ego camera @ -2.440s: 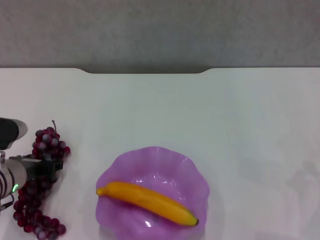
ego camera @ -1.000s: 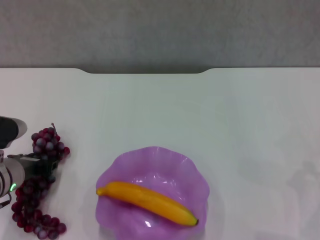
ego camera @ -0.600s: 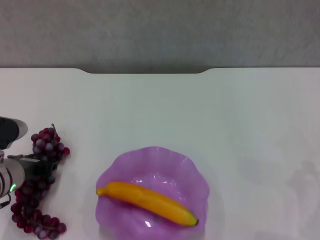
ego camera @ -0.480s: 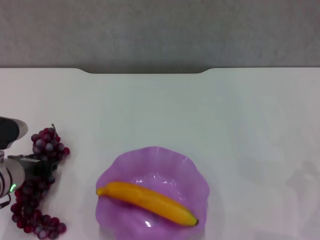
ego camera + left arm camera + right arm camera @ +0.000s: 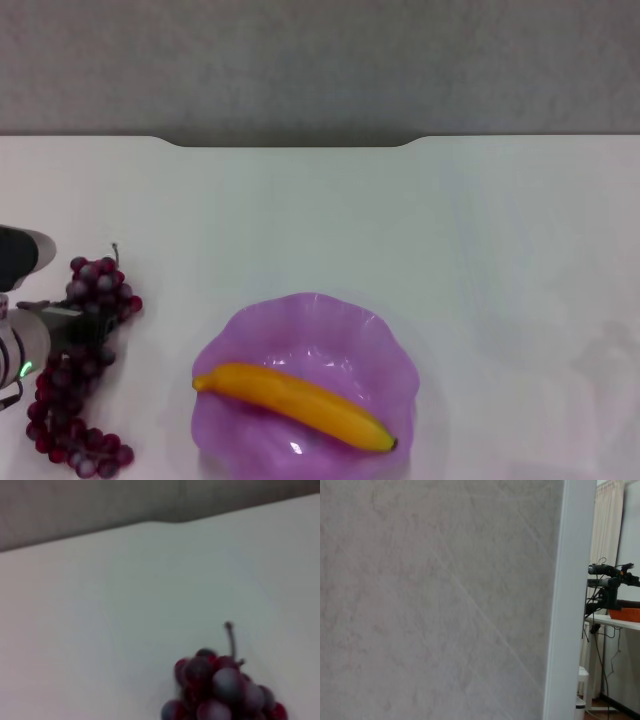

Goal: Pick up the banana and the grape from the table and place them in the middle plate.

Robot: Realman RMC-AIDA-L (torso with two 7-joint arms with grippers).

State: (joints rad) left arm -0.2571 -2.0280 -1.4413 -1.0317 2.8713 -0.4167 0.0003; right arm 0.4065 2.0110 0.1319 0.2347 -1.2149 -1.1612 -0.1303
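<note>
White bench (image 5: 330, 210), notched far edge. The banana (image 5: 295, 400) lies inside the purple scalloped plate (image 5: 370, 335). The grape bunch (image 5: 75, 360) lies left of that plate. My left pincer (image 5: 70, 325) is part open at the bunch. My right pincer is out of view.

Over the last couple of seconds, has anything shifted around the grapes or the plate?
Only slightly. The left gripper sits at the grapes, and the top of the bunch has nudged a little to the right and toward the far edge; the stem still tilts the same way. Whether the grapes are gripped cannot be told; they are not lifted. The banana still lies in the plate, unmoved. The right arm is out of the head view.
</note>
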